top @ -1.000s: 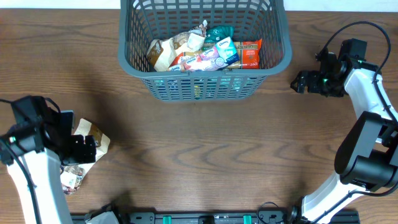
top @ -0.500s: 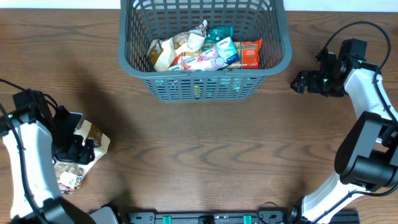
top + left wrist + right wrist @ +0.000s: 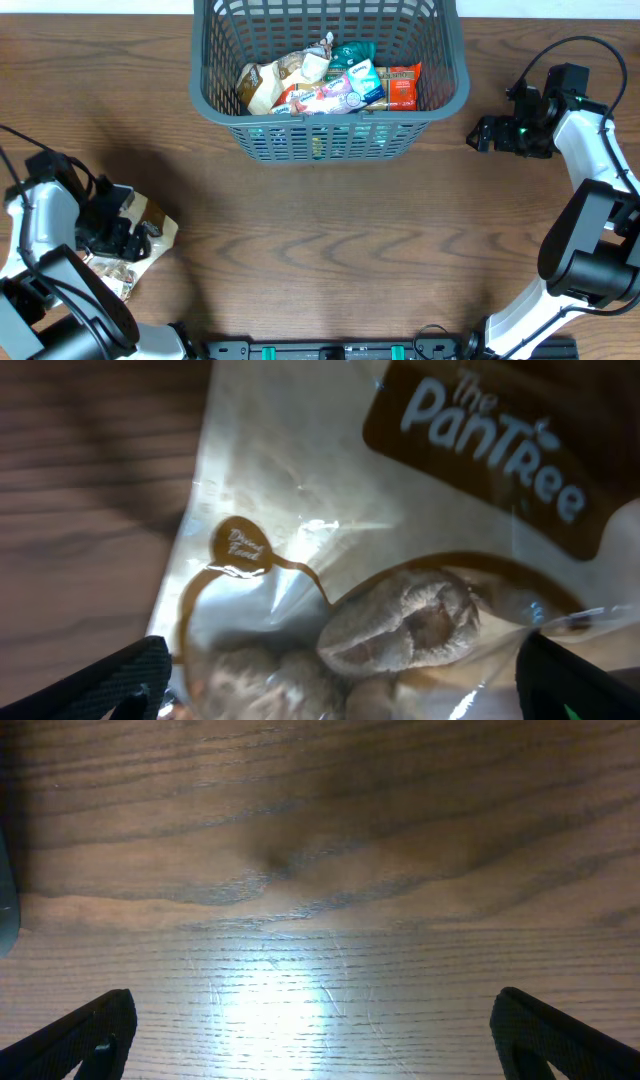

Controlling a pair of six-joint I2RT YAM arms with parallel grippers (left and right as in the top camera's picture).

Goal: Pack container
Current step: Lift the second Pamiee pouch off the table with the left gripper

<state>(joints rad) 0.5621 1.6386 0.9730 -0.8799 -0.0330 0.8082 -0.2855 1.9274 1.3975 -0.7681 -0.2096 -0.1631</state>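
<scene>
The dark grey slotted container [image 3: 330, 118] stands at the back middle and holds several food packets [image 3: 330, 82]. My left gripper [image 3: 122, 238] is open and sits low over a clear and brown "The PanTree" packet [image 3: 155, 225] at the left front. In the left wrist view this packet [image 3: 400, 510] fills the frame, with my two fingertips [image 3: 345, 680] wide apart on either side of it. My right gripper [image 3: 482, 133] is open and empty, right of the container.
The right wrist view shows only bare wooden table [image 3: 320, 870] between the open fingers [image 3: 315, 1030], with a sliver of the container's edge at far left. The table's front edge carries a black rail [image 3: 330, 350].
My left arm has swung leftward while its gripper stayed over the PanTree packet, shifting slightly left. The right arm and the container have not moved.
</scene>
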